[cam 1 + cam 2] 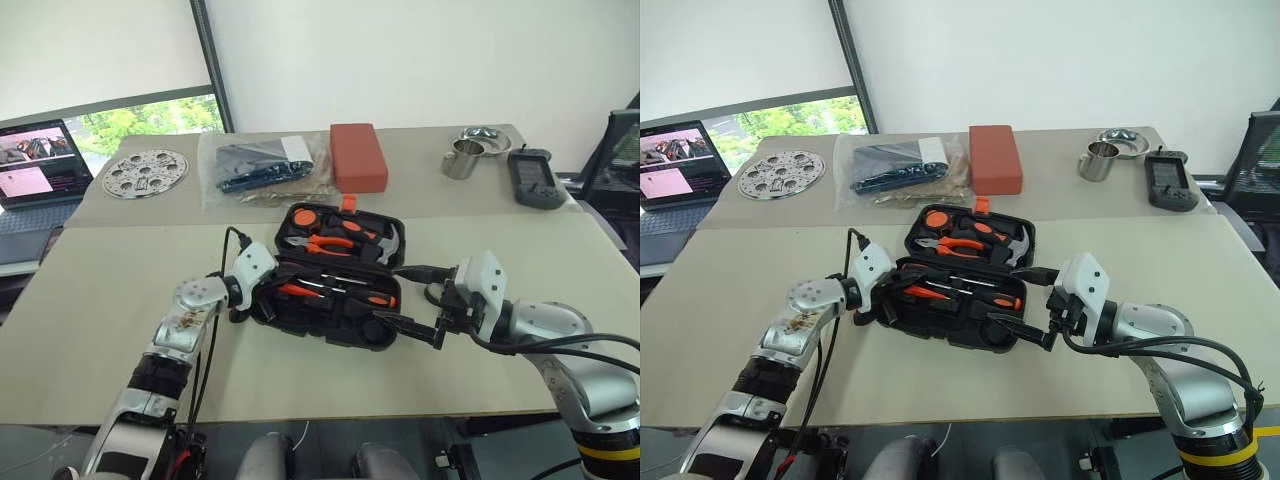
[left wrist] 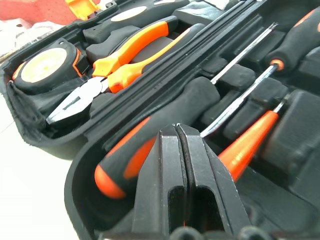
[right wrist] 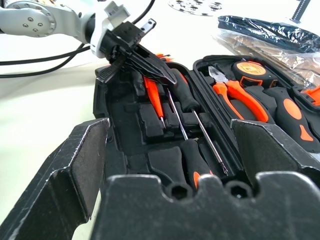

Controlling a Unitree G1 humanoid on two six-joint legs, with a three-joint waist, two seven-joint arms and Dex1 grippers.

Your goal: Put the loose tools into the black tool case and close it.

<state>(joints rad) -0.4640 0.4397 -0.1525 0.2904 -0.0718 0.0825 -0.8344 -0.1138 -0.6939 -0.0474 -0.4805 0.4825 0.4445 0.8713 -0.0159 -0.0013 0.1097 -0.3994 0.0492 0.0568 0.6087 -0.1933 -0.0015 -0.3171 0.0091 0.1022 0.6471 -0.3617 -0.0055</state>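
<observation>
- My left arm reaches forward and inward from the near left, forearm low, wrist angled toward the right.
- My left hand (image 1: pixel 268 290) has its two black fingers (image 2: pixel 187 175) pressed flat together, tips pointing slightly downward.
- My right arm comes in from the near right, elbow bent, wrist turned toward the left.
- My right hand (image 1: pixel 405 297) holds its fingers (image 3: pixel 75 170) spread wide apart, gripping nothing.
</observation>
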